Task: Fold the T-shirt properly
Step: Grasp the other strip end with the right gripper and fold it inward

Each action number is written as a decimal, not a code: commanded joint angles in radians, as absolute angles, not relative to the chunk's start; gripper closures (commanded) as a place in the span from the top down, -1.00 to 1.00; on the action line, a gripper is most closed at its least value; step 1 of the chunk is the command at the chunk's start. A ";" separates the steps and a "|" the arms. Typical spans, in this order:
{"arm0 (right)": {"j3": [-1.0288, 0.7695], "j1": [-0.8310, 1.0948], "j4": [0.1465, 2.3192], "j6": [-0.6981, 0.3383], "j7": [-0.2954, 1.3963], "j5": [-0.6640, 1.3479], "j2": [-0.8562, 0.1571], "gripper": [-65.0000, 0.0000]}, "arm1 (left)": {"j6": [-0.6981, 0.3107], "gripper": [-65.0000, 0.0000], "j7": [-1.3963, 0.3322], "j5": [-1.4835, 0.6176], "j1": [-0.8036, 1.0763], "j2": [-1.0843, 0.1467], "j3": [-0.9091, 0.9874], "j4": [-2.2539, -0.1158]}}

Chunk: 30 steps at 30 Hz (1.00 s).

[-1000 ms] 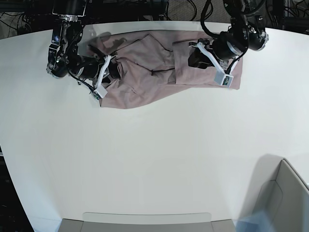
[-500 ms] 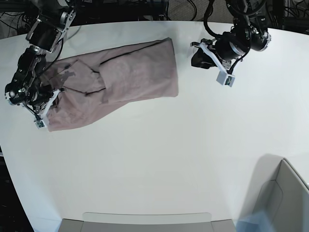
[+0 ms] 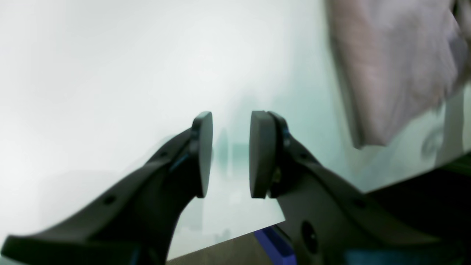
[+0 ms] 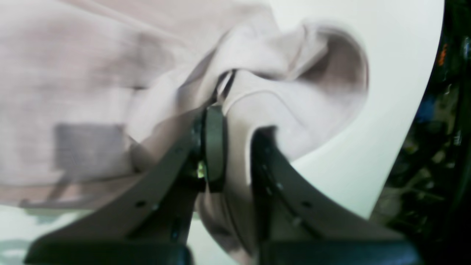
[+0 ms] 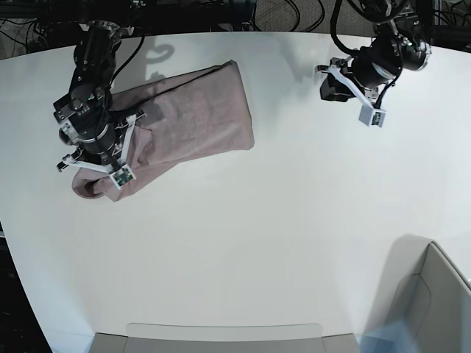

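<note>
- The T-shirt (image 5: 188,110) lies on the white worktop (image 5: 243,243) as a partly folded, lopsided band, its far end flat and fairly square, its other end bunched under the right arm.
- The right gripper (image 4: 230,147) is clamped on a wad of the T-shirt's fabric; in the right wrist view cloth fills the gap between its jaws and curls up into a loose loop just beyond them. It looks like a sleeve or hem edge, though the blur makes that hard to settle.
- That hold, by my reading, is there to carry this end over the T-shirt's flat part, which would explain why the fabric is gathered here and smooth elsewhere.
- The left gripper (image 3: 230,154) hangs well apart from the T-shirt, over bare worktop, jaws parted with nothing between them. Only the T-shirt's edge shows at the upper right of its wrist view.
- Parked there, it seems to be keeping clear so the cloth can be moved without snagging; it pins nothing down.
- The fold looks unfinished: the outline is uneven and the bunched end needs laying flat.
- With one end unsecured, thin fabric like this may slide as a whole instead of creasing.
</note>
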State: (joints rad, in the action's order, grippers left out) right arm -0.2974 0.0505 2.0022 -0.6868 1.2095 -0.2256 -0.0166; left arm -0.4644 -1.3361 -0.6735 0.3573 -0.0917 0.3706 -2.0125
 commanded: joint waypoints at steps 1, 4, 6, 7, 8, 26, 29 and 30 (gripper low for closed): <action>-0.272 0.053 2.040 -0.698 1.201 -0.246 -0.010 -1.00 | -0.466 -0.48 -1.328 -0.688 0.358 -0.097 0.387 -2.028; -0.173 0.085 2.066 -0.698 1.199 -0.297 0.018 -1.00 | -0.466 -0.48 -1.328 -0.688 0.358 -0.097 0.404 -2.028; -0.111 0.094 2.066 -0.698 1.199 -0.317 0.025 -1.00 | -0.466 -0.48 -1.328 -0.688 0.358 -0.097 0.406 -2.028; -0.087 0.104 2.066 -0.698 1.199 -0.323 0.035 -1.00 | -0.466 -0.48 -1.328 -0.688 0.358 -0.097 0.406 -2.028; -0.064 0.110 2.066 -0.698 1.199 -0.334 0.045 -1.00 | -0.466 -0.48 -1.328 -0.688 0.358 -0.097 0.406 -2.028; 0.409 0.186 1.946 -0.698 1.102 -0.634 0.064 -1.00 | -0.466 -0.48 -1.328 -0.688 0.358 -0.099 0.407 -2.026; 0.426 0.188 1.945 -0.698 1.101 -0.633 0.064 -0.74 | -0.466 -0.48 -1.328 -0.688 0.358 -0.099 0.400 -2.026; 0.438 0.188 1.946 -0.698 1.101 -0.633 0.064 -0.66 | -0.466 -0.48 -1.328 -0.688 0.358 -0.099 0.398 -2.026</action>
State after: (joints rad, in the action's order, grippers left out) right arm 0.4309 0.1967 1.9270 -0.6868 1.1107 -0.6327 0.0559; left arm -0.4644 -1.3376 -0.6735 0.3603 -0.0914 0.3992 -2.0117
